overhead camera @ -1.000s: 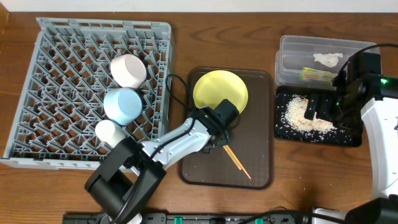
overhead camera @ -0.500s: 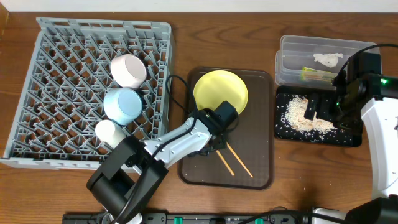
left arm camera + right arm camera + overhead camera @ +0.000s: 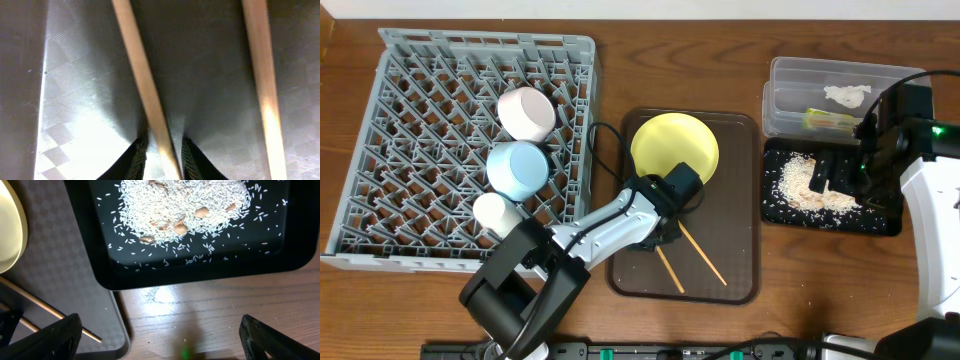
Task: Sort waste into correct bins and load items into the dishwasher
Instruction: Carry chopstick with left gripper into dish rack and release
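My left gripper (image 3: 665,238) is down on the brown serving tray (image 3: 740,262), shut on one wooden chopstick (image 3: 145,85) that runs between its fingers (image 3: 137,156). The second chopstick (image 3: 262,85) lies loose to the right; in the overhead view it is the longer stick (image 3: 704,258). The yellow plate (image 3: 674,145) sits at the tray's far end. In the dishwasher rack (image 3: 485,38) lie a white bowl (image 3: 526,113), a blue bowl (image 3: 517,168) and a small cup (image 3: 497,212). My right gripper (image 3: 835,172) hangs open over the black tray (image 3: 775,220) of rice scraps (image 3: 185,200).
A clear tub (image 3: 780,100) behind the black tray holds a white tissue (image 3: 847,95) and the snack wrapper (image 3: 832,119). In the right wrist view, bare wooden table (image 3: 200,315) shows between the black tray's rim (image 3: 200,277) and the brown tray's corner (image 3: 65,265).
The left jaws have closed from wide to narrow around one chopstick. That chopstick has swung away from the other toward the tray's front. The right arm has not moved.
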Motion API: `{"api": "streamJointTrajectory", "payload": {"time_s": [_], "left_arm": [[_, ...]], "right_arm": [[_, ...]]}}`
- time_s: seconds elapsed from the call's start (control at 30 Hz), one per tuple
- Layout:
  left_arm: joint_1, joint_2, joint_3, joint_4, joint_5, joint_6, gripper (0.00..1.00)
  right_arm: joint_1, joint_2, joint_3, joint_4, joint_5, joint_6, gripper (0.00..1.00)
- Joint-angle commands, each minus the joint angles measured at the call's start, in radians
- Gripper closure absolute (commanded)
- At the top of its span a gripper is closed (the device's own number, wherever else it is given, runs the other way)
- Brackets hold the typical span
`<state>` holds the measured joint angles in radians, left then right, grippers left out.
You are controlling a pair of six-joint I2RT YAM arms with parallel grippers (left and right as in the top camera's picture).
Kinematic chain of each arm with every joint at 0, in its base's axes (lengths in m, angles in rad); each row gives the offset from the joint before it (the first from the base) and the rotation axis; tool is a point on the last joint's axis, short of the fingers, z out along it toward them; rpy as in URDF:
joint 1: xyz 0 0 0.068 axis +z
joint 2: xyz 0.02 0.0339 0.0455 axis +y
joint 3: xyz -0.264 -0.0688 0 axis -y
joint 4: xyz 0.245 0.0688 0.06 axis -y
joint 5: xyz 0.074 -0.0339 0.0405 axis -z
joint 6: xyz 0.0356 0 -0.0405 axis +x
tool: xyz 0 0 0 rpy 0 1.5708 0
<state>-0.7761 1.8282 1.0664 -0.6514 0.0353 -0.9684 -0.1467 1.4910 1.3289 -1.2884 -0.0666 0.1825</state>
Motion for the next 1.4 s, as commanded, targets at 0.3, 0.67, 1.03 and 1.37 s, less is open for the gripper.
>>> {"api": "streamJointTrajectory", "payload": {"time_s": [0.3,0.67,1.03,1.37], "left_arm": [[0.024,0.040,-0.010,0.029,0.005,0.019,0.92],[0.092,-0.130,0.029,-0.014,0.005,0.231,0.92],[0.338,-0.394,0.186,-0.237,0.006,0.648,0.92],[0.573,-0.364,0.244,-0.243,0.005,0.924,0.92]], "right_arm": [[-0.003,-0.018,0.017,-0.007,0.006,0.003,0.02],[-0.004,-0.018,0.017,-0.010,0.006,0.003,0.02],[-0.003,-0.018,0.018,-0.008,0.006,0.003,0.02],[-0.003,-0.018,0.018,-0.005,0.006,0.003,0.02]]}}
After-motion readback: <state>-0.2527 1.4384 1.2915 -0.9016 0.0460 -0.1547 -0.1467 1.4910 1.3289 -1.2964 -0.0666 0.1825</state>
